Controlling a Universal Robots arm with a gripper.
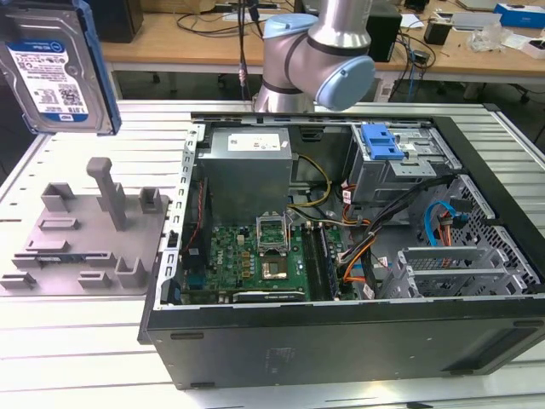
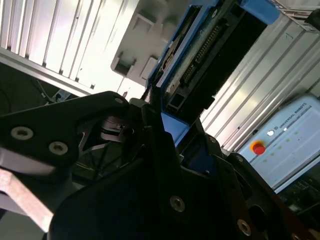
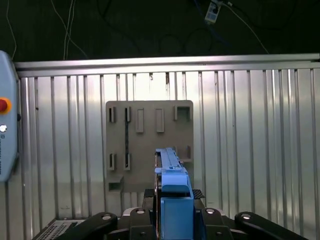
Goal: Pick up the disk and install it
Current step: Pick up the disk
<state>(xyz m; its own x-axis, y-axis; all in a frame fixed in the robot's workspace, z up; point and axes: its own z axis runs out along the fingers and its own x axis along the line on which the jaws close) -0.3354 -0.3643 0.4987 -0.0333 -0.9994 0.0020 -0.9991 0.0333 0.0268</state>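
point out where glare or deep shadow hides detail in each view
Second wrist view: the table and grey fixture tray wash out white behind the disk, while the gripper holding it is a near-black mass. First wrist view: the table slats glare around the tray, with darkness above. Exterior view: even light, the disk's label clear.

At the upper left of the exterior view, the disk point(image 1: 53, 77) shows silver metal, a glossy paper label and a blue plastic frame. The fixture tray point(image 1: 81, 234) is matt grey plastic, the table point(image 1: 68, 366) is ribbed, satiny aluminium, and the arm point(image 1: 319, 43) is smooth metal with pale blue caps.
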